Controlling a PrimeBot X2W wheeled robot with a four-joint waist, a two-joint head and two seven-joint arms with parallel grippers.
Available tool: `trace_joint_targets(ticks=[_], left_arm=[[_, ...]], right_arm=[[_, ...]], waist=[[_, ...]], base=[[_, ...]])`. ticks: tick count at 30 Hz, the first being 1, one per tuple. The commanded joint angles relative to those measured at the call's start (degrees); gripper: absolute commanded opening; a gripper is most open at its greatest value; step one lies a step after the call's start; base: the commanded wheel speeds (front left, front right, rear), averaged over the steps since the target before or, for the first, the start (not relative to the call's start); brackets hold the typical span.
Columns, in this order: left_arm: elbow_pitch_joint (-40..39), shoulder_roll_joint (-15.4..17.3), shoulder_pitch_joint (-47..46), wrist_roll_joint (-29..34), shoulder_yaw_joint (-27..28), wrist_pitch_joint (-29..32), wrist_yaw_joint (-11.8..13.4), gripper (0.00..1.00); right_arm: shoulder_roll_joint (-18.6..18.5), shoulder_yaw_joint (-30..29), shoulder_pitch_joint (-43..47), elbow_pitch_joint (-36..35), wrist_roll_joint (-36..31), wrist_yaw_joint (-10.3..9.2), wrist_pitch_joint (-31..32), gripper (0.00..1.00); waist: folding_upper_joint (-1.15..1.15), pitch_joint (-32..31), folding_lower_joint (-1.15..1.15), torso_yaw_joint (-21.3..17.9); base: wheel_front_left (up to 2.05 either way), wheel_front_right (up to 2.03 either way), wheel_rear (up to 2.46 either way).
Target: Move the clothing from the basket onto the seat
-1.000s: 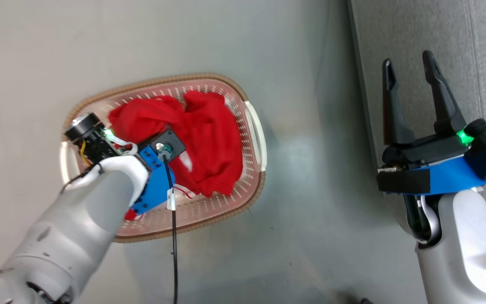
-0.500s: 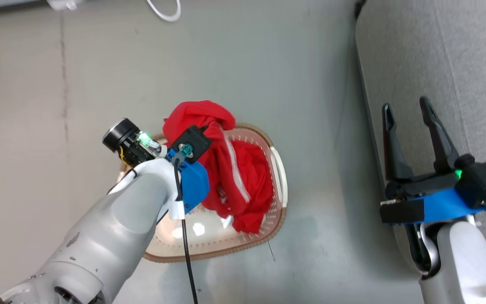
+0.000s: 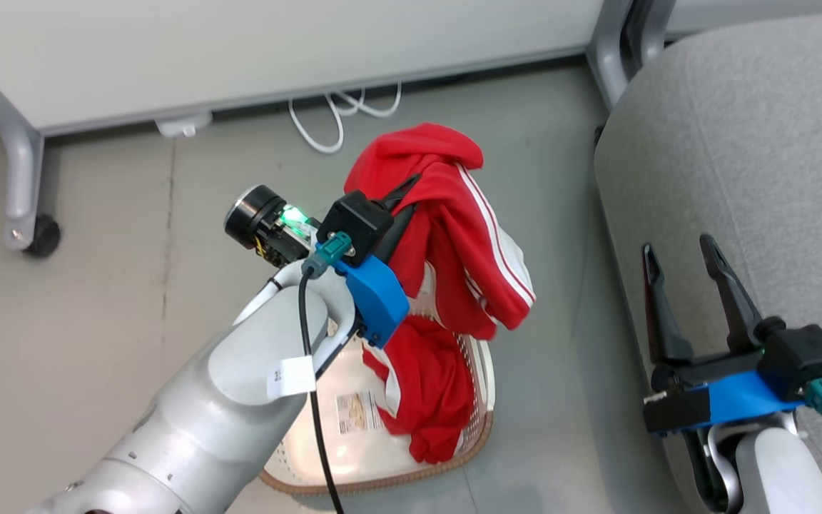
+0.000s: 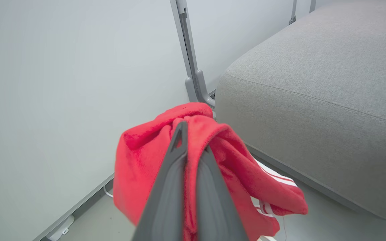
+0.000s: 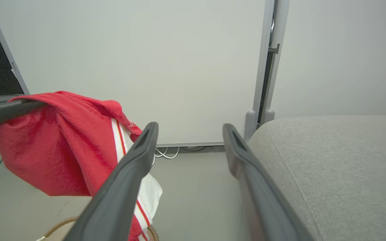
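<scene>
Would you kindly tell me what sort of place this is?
Probably a lab or office test area dressed as a living room: white partition panels on castered metal legs, loose white cables on the smooth grey floor, and a grey upholstered seat.

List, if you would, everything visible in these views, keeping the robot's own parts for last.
Oval cream-white plastic basket with brown woven-look rim: one, on the grey floor.
Red soft fabric garment with white stripes: one, held up over the basket.
Second red garment: one, it seems, lying in the basket.
Grey fabric-upholstered seat: one, right of the basket.
White panels: two, side by side, on grey metal legs, behind.
White cables: a loose bundle, below the panels.
Left gripper: shut on the raised garment.
Right gripper: open, by the seat's edge.
</scene>
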Motion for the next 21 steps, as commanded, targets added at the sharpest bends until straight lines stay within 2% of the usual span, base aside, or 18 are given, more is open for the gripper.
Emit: trace_joint_targets(ticks=[1, 11, 21], left_arm=[[-0.95, 0.21, 1.18, 0.50, 0.68, -0.28, 0.14, 0.00], [-6.66, -0.94, 4.52, 1.88, 2.63, -0.29, -0.27, 0.00], [-8.26, -1.37, 6.41, 2.16, 1.95, -0.28, -0.42, 0.00]], right_arm=[[-0.16, -0.24, 1.41, 0.21, 0.02, 0.01, -0.21, 1.00], [-0.15, -0.51, 5.98, 1.03, 0.37, 0.01, -0.21, 1.00], [-0.15, -0.82, 8.41, 0.90, 0.62, 0.01, -0.21, 1.00]], waist=[[0.00, -2.69, 0.01, -0.06], [0.00, -9.77, 0.01, -0.37], [0.00, -12.67, 0.01, 0.50]], base=[[0.00, 0.00, 0.00], [0.00, 0.00, 0.00], [0.00, 0.00, 0.00]])
